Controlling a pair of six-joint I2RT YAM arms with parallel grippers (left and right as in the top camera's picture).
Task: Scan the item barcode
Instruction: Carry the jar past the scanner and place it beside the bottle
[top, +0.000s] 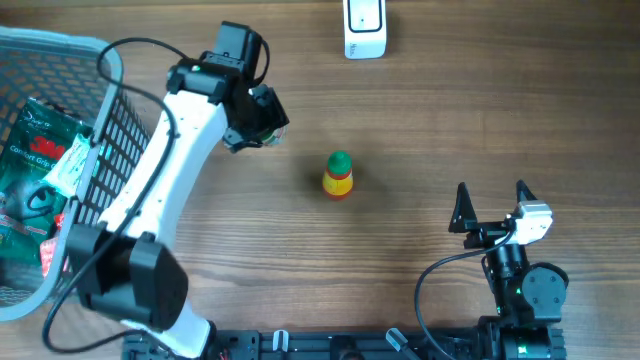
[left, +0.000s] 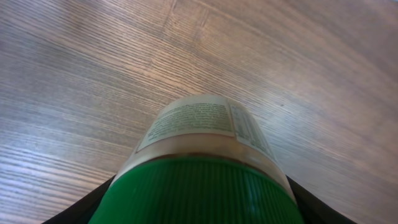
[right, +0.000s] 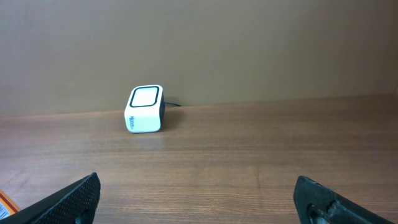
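The left tool (top: 258, 128), upper left of centre in the overhead view, grips a pale jar with a ribbed green lid (left: 199, 149), lid toward the wrist. The white box scanner (top: 365, 30) lies to its upper right, well apart. The right tool (top: 492, 205), at lower right, gapes empty and is farther off.

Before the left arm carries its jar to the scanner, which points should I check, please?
1. The left gripper closed on the green-lidded, paper-labelled jar: ok.
2. Barcode showing on the jar's label: cannot tell, only fine print shows.
3. White box-shaped scanner standing on the wooden table: ok.
4. The right gripper open, off to the side: ok.
5. Small green, yellow and red bottle apart from the left gripper: ok.
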